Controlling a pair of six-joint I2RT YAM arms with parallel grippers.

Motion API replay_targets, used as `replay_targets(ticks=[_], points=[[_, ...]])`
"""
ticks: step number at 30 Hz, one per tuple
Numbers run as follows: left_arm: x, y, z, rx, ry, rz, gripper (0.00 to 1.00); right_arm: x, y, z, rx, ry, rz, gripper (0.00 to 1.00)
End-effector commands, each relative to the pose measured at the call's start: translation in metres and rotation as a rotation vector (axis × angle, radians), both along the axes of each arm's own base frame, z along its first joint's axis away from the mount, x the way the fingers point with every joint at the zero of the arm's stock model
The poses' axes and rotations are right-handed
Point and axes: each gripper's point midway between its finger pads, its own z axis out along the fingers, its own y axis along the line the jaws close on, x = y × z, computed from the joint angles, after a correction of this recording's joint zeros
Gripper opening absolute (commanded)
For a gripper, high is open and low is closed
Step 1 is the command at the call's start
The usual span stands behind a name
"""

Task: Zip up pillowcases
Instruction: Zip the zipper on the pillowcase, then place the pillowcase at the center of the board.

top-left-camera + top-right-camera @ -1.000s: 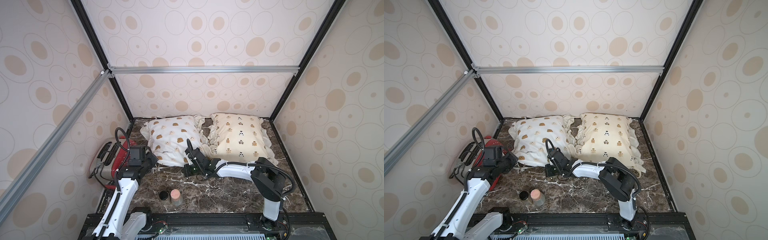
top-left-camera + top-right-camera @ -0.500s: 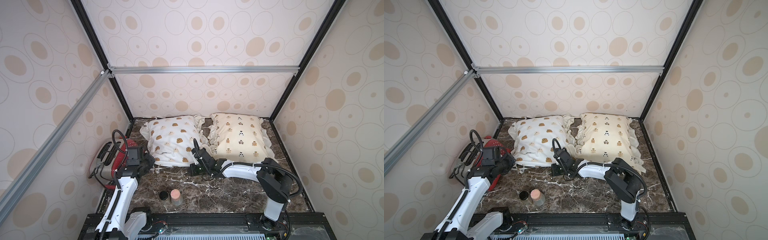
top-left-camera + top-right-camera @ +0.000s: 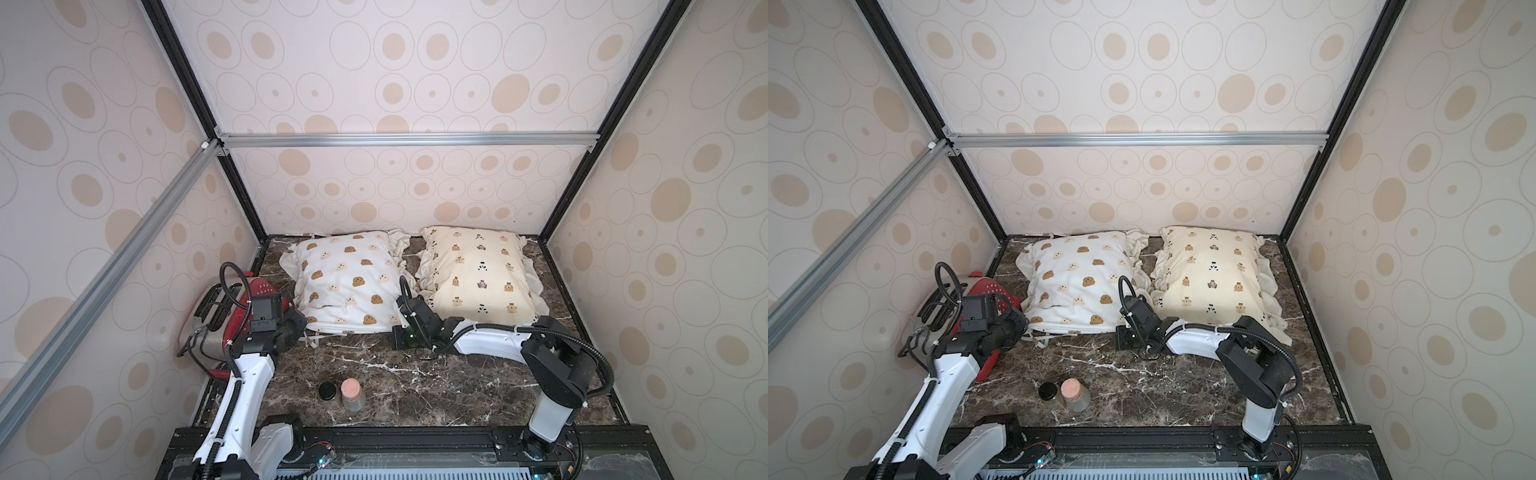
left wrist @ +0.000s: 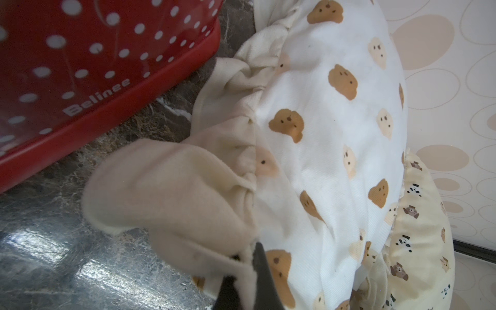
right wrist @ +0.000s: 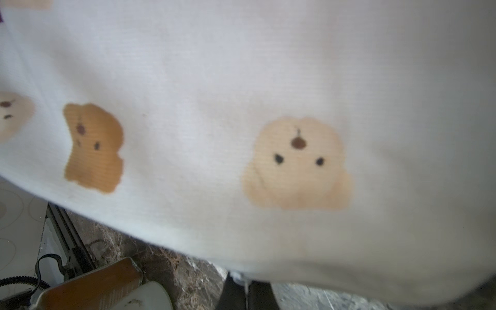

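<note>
One white pillowcase (image 5: 214,67), lying close and blurred, filling most of the frame, showing a brown face (image 5: 92,147) and a cream face (image 5: 295,163). Also the right gripper (image 5: 245,290), dark jaws pinching the zipper pull at the fabric's edge. Dark marble tabletop (image 5: 185,276) showing past that edge, a black frame rail (image 5: 69,241) running alongside.

The white pillowcase (image 3: 345,286) is printed with scattered brown and pale cream blob faces that have dark dot eyes, and its ruffle (image 4: 171,193) is plain cream. The cream-yellow pillowcase (image 3: 478,274) carries small brown, tan and black-and-white bears. The toaster (image 4: 80,67) is glossy red with white dots and white lettering. The counter (image 3: 415,374) is dark brown marble veined in white. The walls (image 3: 415,83) are off-white with beige ovals inside thin grey rings. The black-lidded jar (image 3: 327,390) stands by the pink-lidded jar (image 3: 352,392).
</note>
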Motion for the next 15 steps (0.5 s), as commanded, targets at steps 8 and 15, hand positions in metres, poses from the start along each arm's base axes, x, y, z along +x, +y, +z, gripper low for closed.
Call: replay_targets(ticks=[8,15], points=[[-0.006,0.011,0.001,0.038,0.005,0.033,0.00,0.033,-0.044,-0.003,-0.061,-0.016,-0.097,0.00],[-0.010,0.000,0.006,0.015,-0.057,0.019,0.00,0.057,-0.037,-0.003,-0.103,-0.046,-0.089,0.00]])
